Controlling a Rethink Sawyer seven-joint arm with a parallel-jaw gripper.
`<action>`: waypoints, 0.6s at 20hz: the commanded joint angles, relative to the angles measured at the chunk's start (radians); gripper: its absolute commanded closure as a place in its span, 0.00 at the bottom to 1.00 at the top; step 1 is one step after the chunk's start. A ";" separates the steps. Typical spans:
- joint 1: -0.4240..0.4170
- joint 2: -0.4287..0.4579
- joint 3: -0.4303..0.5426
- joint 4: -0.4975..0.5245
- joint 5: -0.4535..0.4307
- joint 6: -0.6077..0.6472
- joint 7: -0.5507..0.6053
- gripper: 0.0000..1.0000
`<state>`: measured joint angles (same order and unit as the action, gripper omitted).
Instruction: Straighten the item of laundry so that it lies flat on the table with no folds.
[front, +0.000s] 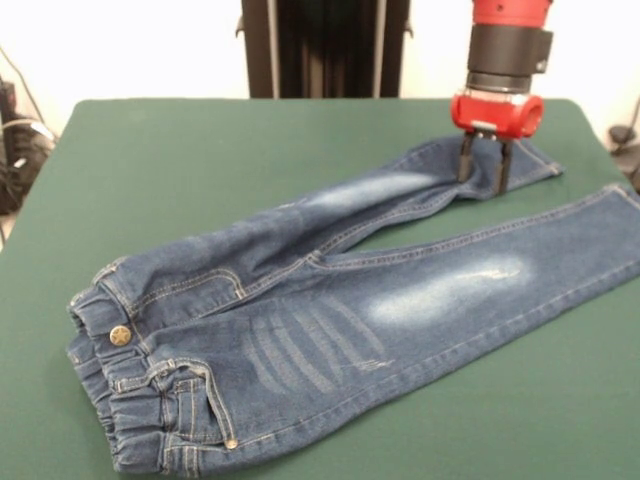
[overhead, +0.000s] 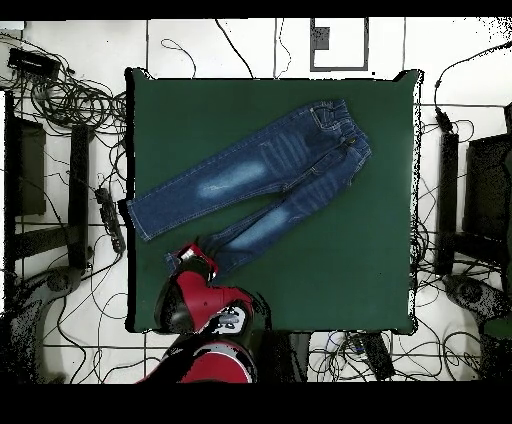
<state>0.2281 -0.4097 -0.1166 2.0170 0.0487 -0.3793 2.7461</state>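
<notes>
The item of laundry (front: 330, 300), a small pair of blue jeans with pale faded patches, lies spread on the green table (front: 200, 150). Its waistband (front: 120, 390) with a brass button is at the near left, and both legs run to the right. My gripper (front: 485, 182) stands upright over the far leg, close to that leg's cuff (front: 530, 160). It is open, with its fingertips (front: 465, 172) down at the denim and fabric showing between them. From above, the gripper (overhead: 197, 262) sits at the end of the lower leg of the jeans (overhead: 260, 180), near the table's (overhead: 340, 270) left side.
The other leg's cuff (front: 625, 195) reaches the table's right edge in the front view. Cables (overhead: 70, 100) and black equipment (overhead: 25, 170) lie on the floor around the table. A black post (front: 325, 45) stands behind the far edge.
</notes>
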 joint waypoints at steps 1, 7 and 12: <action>0.000 0.174 0.103 0.122 -0.075 0.150 0.039 0.00; -0.059 0.128 0.040 0.116 -0.163 0.201 -0.030 0.00; -0.141 0.116 0.035 0.084 -0.256 0.237 -0.063 0.00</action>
<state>0.1552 -0.4154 -0.1163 2.0200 -0.1310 -0.3777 2.7461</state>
